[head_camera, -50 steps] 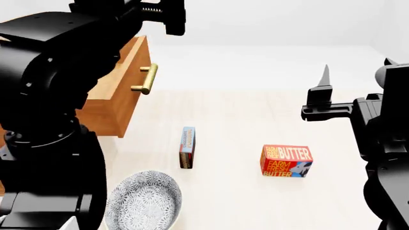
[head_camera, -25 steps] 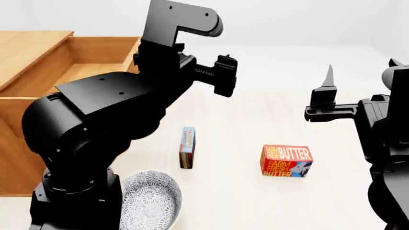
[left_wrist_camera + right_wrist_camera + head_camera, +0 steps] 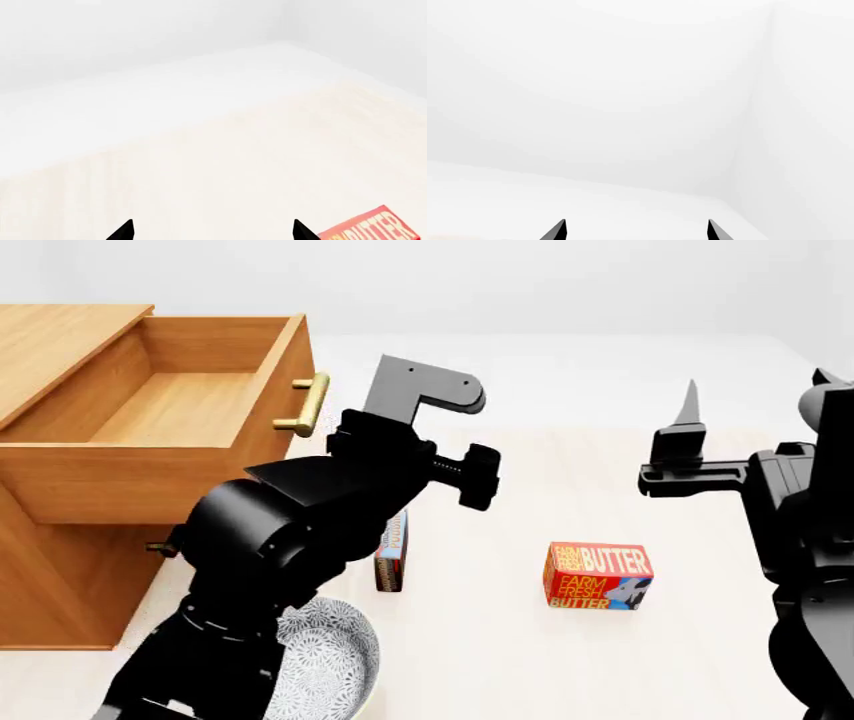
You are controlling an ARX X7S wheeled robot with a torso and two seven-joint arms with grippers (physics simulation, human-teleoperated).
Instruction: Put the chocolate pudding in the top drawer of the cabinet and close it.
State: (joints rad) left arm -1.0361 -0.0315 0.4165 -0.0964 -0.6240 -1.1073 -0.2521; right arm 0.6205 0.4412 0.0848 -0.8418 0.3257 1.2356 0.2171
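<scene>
The chocolate pudding, a thin box standing on edge, is on the table, its upper part hidden behind my left arm. The cabinet stands at the left. Its top drawer is pulled out and shows an empty inside and a brass handle. My left gripper hovers just above and right of the pudding. In the left wrist view the left gripper is open and empty. My right gripper is raised at the right. It is open and empty in the right wrist view.
A red-orange butter box lies right of the pudding, and its corner shows in the left wrist view. A patterned bowl sits at the front, partly behind my left arm. The lower drawer's handle peeks out.
My left arm has swung away from the drawer, down and to the right, to above the pudding. The open drawer now shows fully. The right arm has barely moved.
</scene>
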